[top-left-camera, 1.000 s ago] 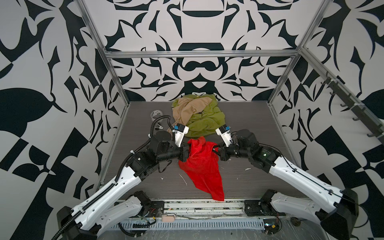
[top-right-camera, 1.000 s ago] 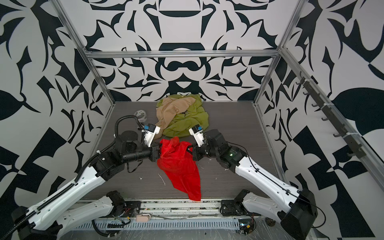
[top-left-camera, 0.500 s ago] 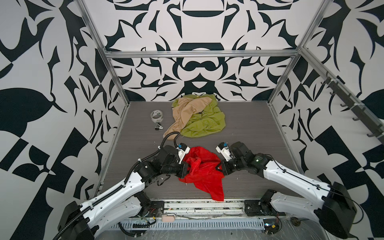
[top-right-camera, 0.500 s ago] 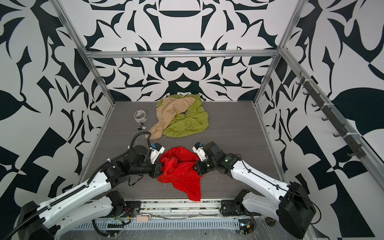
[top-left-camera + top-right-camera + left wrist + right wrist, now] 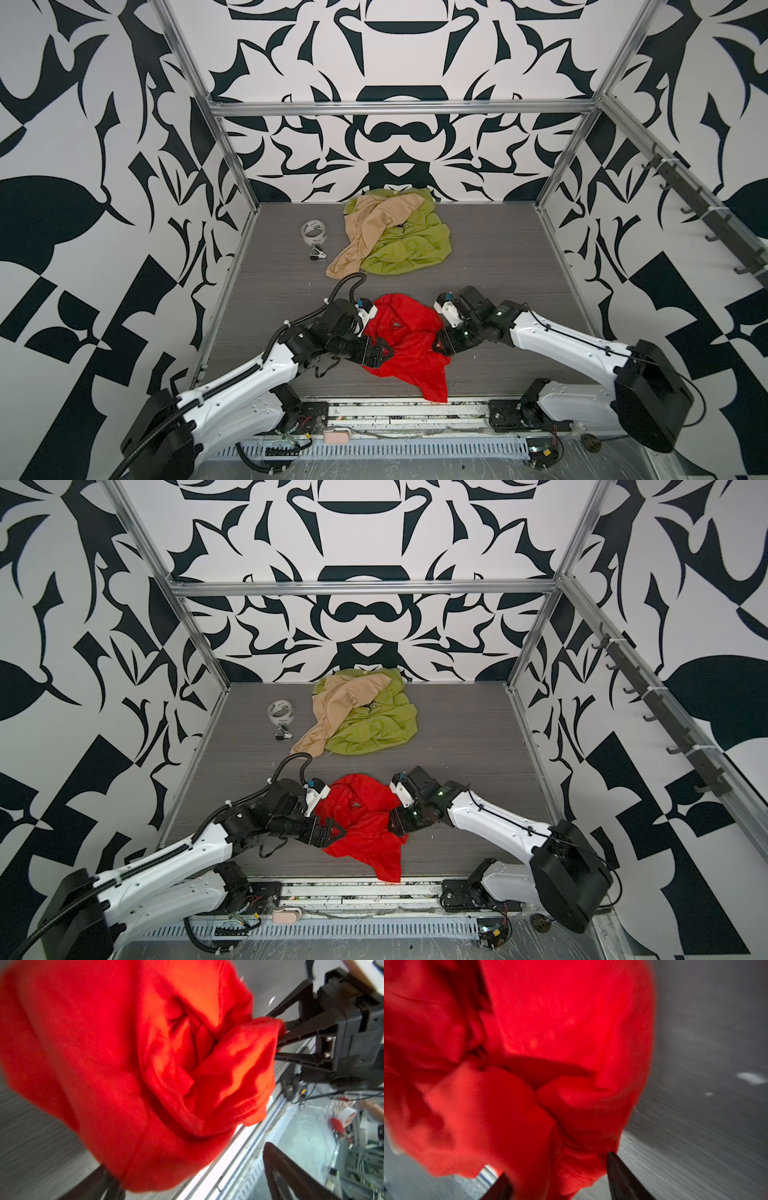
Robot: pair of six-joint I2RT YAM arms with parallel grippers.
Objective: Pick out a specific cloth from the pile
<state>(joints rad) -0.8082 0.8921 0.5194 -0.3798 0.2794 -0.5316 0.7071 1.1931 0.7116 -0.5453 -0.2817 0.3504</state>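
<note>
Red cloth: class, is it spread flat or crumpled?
Crumpled. The red cloth lies bunched in deep folds on the table, one corner trailing toward the front edge.

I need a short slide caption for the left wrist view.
Red cloth crumpled on the grey table, lying within the open left claw.

The cloth (image 5: 365,816) lies crumpled between left gripper (image 5: 336,833) and right gripper (image 5: 394,824).

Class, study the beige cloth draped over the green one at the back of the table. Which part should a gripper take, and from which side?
Take the beige cloth by its narrow bunched tail, which trails off the green cloth onto the bare table. Come down from above on the robot's left, jaws set across the tail; there a pinch would probably catch only beige fabric.
</note>
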